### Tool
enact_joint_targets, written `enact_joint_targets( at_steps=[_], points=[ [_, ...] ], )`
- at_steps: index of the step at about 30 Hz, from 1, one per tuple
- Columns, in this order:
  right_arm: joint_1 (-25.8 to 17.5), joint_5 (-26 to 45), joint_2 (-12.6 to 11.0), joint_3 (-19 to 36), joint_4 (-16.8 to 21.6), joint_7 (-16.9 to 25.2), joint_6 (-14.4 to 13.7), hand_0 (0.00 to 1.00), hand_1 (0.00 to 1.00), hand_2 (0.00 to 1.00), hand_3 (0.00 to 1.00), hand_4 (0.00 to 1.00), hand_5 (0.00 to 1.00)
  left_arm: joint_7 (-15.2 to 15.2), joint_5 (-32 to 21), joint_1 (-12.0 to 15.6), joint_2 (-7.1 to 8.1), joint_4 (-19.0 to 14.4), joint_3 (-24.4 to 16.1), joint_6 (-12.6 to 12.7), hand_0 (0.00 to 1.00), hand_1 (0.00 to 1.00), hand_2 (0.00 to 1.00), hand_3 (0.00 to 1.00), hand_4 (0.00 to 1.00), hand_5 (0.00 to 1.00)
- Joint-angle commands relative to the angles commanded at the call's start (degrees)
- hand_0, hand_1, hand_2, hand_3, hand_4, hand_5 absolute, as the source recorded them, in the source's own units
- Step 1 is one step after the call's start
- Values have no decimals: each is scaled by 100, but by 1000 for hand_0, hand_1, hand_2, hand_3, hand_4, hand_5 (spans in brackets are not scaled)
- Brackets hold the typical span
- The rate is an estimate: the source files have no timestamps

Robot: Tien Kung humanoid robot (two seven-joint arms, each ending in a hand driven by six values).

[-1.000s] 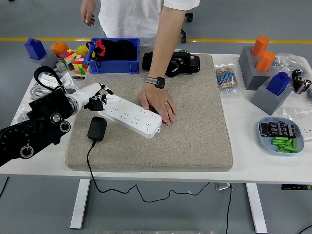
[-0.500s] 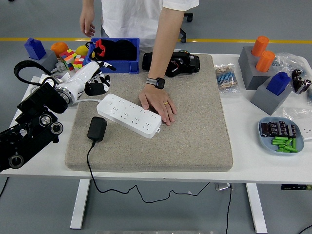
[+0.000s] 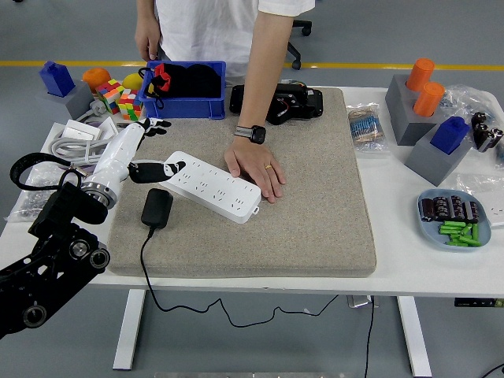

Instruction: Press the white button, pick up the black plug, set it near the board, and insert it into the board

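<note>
A white power strip (image 3: 209, 186) lies slanted on the grey felt mat (image 3: 315, 213). A person's hand (image 3: 254, 165) rests on its right end and holds it down. The black plug (image 3: 156, 209) lies on the mat just in front of the strip's left end, and its cable runs off the table's front edge. My left hand (image 3: 160, 147) is white, with its fingers spread and holding nothing. It hovers at the strip's left end, and the thumb (image 3: 161, 168) points at the strip's corner. The right arm is out of view.
A blue bin (image 3: 186, 90) and a black device (image 3: 277, 103) stand at the back of the mat. Coloured cubes (image 3: 118, 98) and white cables (image 3: 75, 138) lie at the left. Grey blocks with orange cylinders (image 3: 421, 87) and a plate of batteries (image 3: 455, 218) are at the right.
My left hand lifted off the strip's left end, swung back and left, then came down beside the strip with its fingers spread. The arm's elbow dropped lower. The person's hand stayed on the strip.
</note>
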Motion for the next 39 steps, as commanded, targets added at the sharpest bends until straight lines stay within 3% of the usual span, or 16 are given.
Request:
enact_joint_targets(
  at_steps=[1, 7, 8, 12, 18, 31, 32, 37, 38, 39],
  points=[
    [-3, -1, 0, -2, -2, 1, -2, 622, 599, 598, 588, 664, 408, 54, 56, 63, -20, -18, -15, 8, 863, 910, 906, 908, 998, 519],
    [-10, -1, 5, -41, -7, -2, 2, 622, 599, 598, 588, 664, 408, 457, 248, 393, -108, -154, -20, -52, 863, 910, 906, 908, 998, 519],
    [-9, 1, 4, -44, -5, -1, 1, 621, 598, 598, 588, 664, 409, 508, 269, 440, -121, -175, -14, -47, 873, 920, 923, 934, 998, 621],
    [-15, 7, -3, -72, -1, 1, 0, 621, 598, 598, 588, 664, 409, 865, 649, 628, -212, -229, 68, 24, 873, 920, 923, 934, 998, 621],
    [-6, 19, -8, -105, 1, 2, 0, 622, 598, 597, 588, 664, 408, 1355, 1345, 679, -339, -87, 355, 148, 874, 914, 926, 940, 998, 593],
    [-24, 31, -3, -117, -2, 17, -13, 622, 598, 597, 587, 664, 407, 1425, 1750, 658, -411, 165, 494, 100, 840, 888, 905, 938, 998, 603],
    [-27, 28, 0, -113, -2, 19, -15, 622, 597, 597, 587, 664, 407, 1425, 1747, 656, -424, 193, 500, 101, 817, 866, 881, 932, 998, 525],
    [-37, 17, 6, -102, -4, 28, -23, 622, 597, 597, 587, 664, 407, 1425, 1771, 649, -464, 306, 508, 121, 817, 866, 881, 932, 998, 525],
    [-36, 18, 8, -99, -2, 30, -24, 621, 595, 597, 587, 664, 407, 1425, 1775, 644, -470, 329, 509, 123, 761, 827, 837, 919, 998, 423],
    [-36, 16, 11, -93, -2, 32, -26, 621, 595, 597, 587, 664, 407, 1425, 1775, 639, -475, 351, 511, 131, 761, 827, 837, 919, 998, 423]
  ],
)
